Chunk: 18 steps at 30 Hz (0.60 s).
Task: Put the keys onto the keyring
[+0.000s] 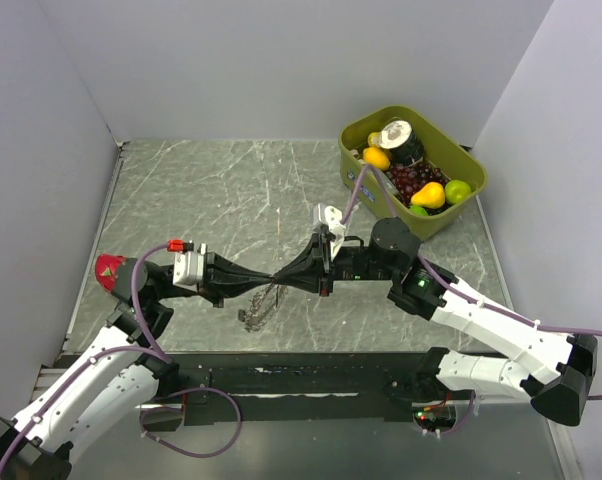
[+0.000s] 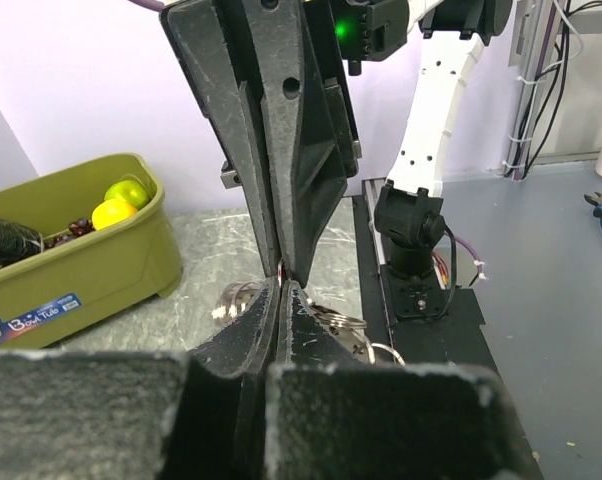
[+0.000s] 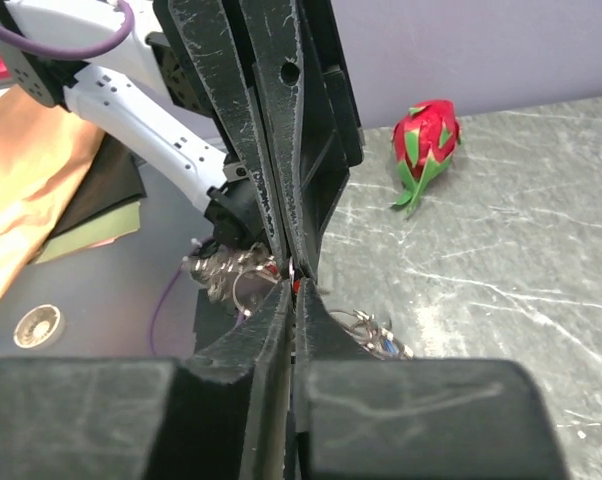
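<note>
Nearest us, both arms reach in from the bench's front edge and meet in the middle, nose to nose. The left hand [image 1: 269,282] is clamped fully closed, and the right hand [image 1: 287,278] looks pinched shut too, its fingers pressed together in its own wrist view. A fleck of red [image 3: 294,286] sits right where the tips meet. I'd call that the red key's head, being worked between the hands, though what each one actually pinches is too buried to say.

Just under that meeting point dangles the keyring [image 1: 261,306], a loose grey tangle high over the bench [image 1: 201,190]. Silvery keys [image 3: 219,274] bunch on one side of the fingers and loops of ring show on the other. Tip to tip makes sense here: one hand steadies the ring while the other feeds a key on.

Further left lies a red toy fruit [image 1: 108,268], well apart. Far back right stands the green tub [image 1: 356,172] of fruit, out of play.
</note>
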{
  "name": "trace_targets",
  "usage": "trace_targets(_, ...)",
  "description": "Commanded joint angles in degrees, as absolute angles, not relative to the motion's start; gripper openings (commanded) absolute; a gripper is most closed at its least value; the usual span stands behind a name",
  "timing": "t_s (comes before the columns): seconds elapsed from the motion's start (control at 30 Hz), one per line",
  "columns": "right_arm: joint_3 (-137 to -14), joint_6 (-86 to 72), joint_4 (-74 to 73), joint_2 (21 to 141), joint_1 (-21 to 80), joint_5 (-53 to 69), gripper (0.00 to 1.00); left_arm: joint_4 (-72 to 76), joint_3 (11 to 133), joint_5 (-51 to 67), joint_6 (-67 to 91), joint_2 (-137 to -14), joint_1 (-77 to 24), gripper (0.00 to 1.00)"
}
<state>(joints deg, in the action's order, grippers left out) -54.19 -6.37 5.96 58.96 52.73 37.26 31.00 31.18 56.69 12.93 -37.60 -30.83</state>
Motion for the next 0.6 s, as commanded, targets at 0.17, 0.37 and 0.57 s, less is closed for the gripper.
trace_targets(0.17,-57.5,-5.2,2.9,59.0,52.6,33.4,0.0,31.0,35.0,57.5,10.3,-37.0,-31.2,0.01)
trace_targets(0.37,-63.6,2.4,-9.7,61.2,52.5,32.7,0.0,8.1,42.7,57.5,-2.2,-38.2,-31.2,0.17)
trace_targets(0.57,-72.5,10.8,-25.8,65.1,52.0,34.4,0.0,-11.0,52.4,57.1,-13.5,-43.4,-31.2,0.44)
